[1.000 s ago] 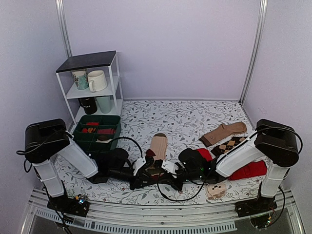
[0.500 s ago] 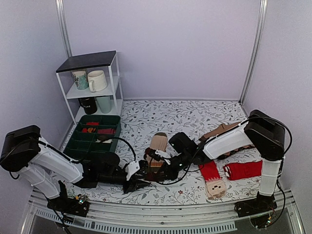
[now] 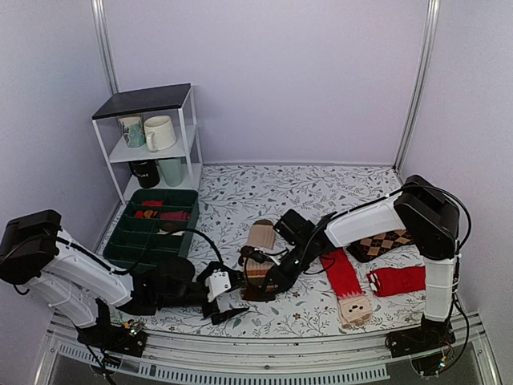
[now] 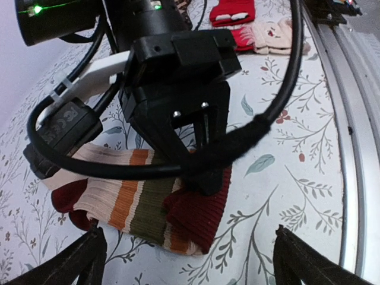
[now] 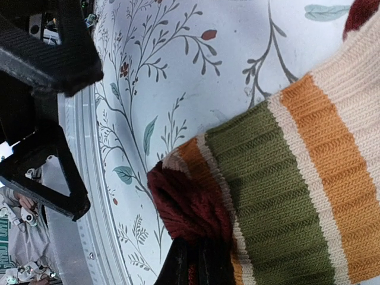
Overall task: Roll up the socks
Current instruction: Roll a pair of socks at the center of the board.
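Observation:
The socks [image 3: 260, 237] lie stacked on the flowered cloth, tan with orange and green stripes [image 4: 133, 199] and a dark maroon toe [image 4: 199, 217]. Their toe end is folded up. My right gripper [image 3: 255, 290] reaches in from the right and is shut on that maroon toe [image 5: 187, 205], its black fingers [image 5: 199, 264] pinched into the fold. My left gripper [image 3: 235, 295] lies low just left of the toe, open wide, with nothing between its fingers [image 4: 83, 258]. It stands apart from the fabric.
A green compartment bin [image 3: 152, 220] and a white shelf with mugs [image 3: 152, 132] stand at the back left. Red socks [image 3: 345, 277] and argyle socks [image 3: 389, 241] lie to the right. The table's metal front rail [image 3: 256, 353] runs close in front of my left gripper.
My left gripper has opened wide, let go of the sock toe and risen a little. The right gripper stays shut on the toe while its wrist has turned.

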`<state>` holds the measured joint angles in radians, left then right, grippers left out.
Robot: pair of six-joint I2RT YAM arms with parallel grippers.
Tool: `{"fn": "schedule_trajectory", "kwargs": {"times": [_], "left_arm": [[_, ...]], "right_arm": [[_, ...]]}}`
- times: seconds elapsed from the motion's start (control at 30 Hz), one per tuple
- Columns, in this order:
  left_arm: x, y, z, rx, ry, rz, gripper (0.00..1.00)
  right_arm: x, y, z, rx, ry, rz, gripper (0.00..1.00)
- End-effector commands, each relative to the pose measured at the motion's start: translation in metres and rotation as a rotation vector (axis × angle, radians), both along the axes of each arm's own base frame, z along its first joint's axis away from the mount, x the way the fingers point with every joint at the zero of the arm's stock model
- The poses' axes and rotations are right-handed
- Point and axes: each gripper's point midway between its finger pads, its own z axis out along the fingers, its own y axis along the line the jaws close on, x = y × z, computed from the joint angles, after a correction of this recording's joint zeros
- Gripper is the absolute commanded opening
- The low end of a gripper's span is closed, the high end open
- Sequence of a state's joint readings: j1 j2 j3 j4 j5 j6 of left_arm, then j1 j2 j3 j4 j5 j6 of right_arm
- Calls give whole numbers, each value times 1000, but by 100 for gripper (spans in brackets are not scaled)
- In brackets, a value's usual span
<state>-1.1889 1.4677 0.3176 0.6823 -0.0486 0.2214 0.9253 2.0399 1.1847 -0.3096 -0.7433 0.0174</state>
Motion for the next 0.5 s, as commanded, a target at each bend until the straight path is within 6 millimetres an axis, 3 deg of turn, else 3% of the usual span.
{"fn": "schedule_trajectory", "kwargs": {"times": [0.0, 0.2, 0.33, 0.47], "left_arm": [[-2, -10, -10, 61, -41, -48, 100], [-9, -25, -11, 66, -9, -99, 99], [-16, -31, -9, 46, 11, -139, 81], [-23, -34, -12, 40, 26, -176, 73]], "right_arm": [[-34, -62, -58, -326, 150, -13, 1], [-34, -64, -57, -316, 148, 7, 0], [-31, -63, -58, -310, 155, 4, 1], [-30, -63, -60, -308, 163, 2, 0]]}}
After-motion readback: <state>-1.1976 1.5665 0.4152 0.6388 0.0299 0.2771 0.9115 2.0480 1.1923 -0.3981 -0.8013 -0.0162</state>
